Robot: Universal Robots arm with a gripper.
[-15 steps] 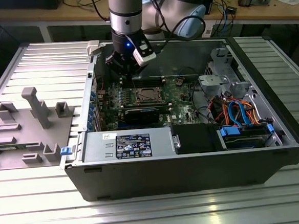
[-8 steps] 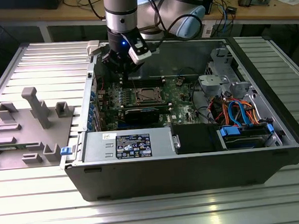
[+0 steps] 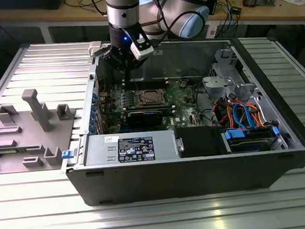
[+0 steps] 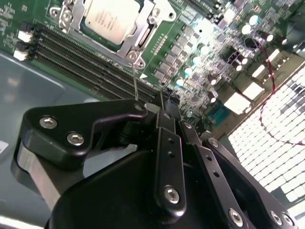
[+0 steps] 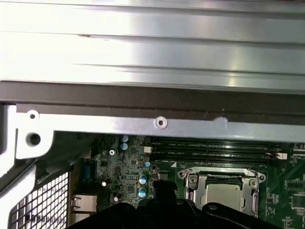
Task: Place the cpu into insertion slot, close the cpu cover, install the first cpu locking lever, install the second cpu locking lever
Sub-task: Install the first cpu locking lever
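While memory slots (image 4: 90, 64) flank it, cpu (image 4: 112, 16) sits under cpu cover (image 4: 143, 36).

this is a robotics lab or electronics workshop: an opened computer case (image 3: 196, 143) sits on a ribbed aluminium worktable (image 3: 284, 205), a grey fixture tray (image 3: 23, 139) rests near the table's edge, and a cluttered wooden bench (image 3: 271, 9) with cables runs behind.

Ribbed metal table (image 3: 23, 60), wooden bench (image 3: 271, 12) behind, perhaps cluttered
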